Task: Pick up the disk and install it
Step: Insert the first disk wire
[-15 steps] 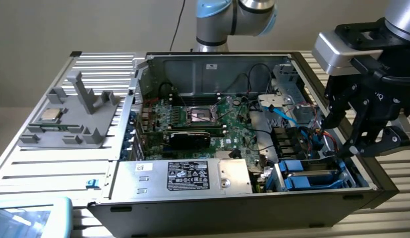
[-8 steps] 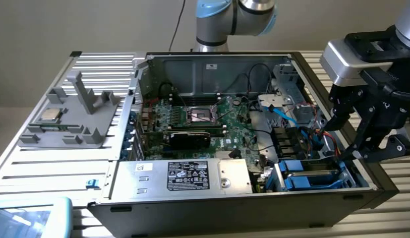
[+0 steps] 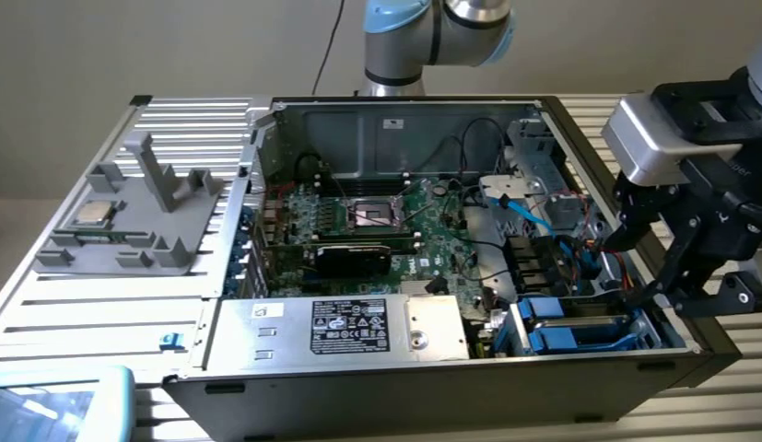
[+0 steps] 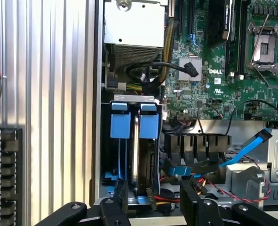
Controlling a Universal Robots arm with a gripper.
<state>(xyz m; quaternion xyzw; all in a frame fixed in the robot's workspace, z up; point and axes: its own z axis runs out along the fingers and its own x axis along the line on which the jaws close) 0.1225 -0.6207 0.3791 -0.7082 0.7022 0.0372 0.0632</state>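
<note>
My pincer [image 3: 670,290] hangs spread wide and empty at about 3 o'clock in the exterior view, just over the corner of the computer case [image 3: 393,129]. In the wrist view its fingertips [image 4: 115,205] straddle the drive bay and touch nothing. The disk [image 4: 139,157] stands on edge in that bay, blue carrier tabs toward the camera, at roughly 5 o'clock of the case, beside the power supply [image 3: 350,327]. I judge this to be either the seating end of the job or an approach to grasp; I cannot say which. Any move here calls for a straight vertical line, clear of the bay wall and the cables [image 4: 244,150] alongside. The case sits on a slatted metal bench [image 3: 98,313]. A grey fixture [image 3: 134,212] lies at 9 o'clock, and a plain beige wall [image 3: 171,46] stands behind.
</note>
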